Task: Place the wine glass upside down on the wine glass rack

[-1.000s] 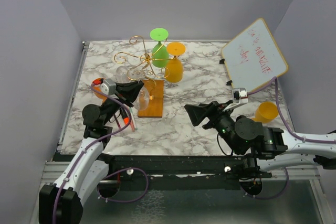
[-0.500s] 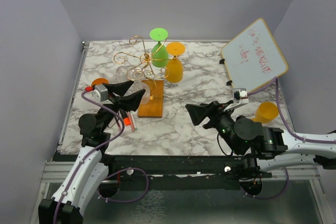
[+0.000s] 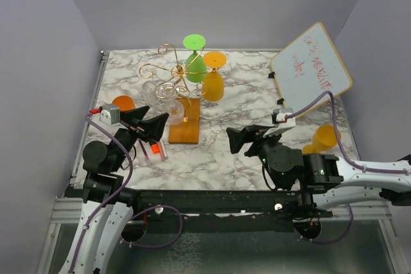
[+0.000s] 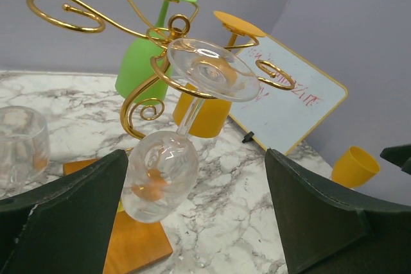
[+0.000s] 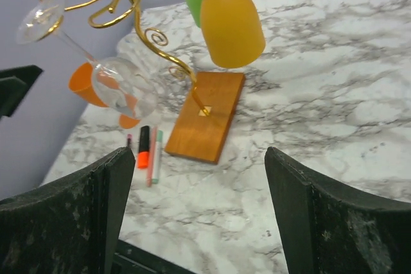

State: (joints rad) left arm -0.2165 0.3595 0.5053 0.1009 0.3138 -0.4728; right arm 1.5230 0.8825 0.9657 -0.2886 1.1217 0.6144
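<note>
Apparently done: hangs bowl-down from the wine glass rack [image 3: 186, 129], leaving the wine glass [image 4: 160, 171] just ahead of the left gripper [image 3: 156, 115], between its wide, empty fingers, touching neither. Finds the right gripper [image 3: 232, 140] equally splayed, holding nothing, well short of the rack. Needs only a retreat.

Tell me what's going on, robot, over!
Left hand, right hand open, empty. Clear wine glass hangs upside down on wine glass rack. Nothing in the way.
</note>
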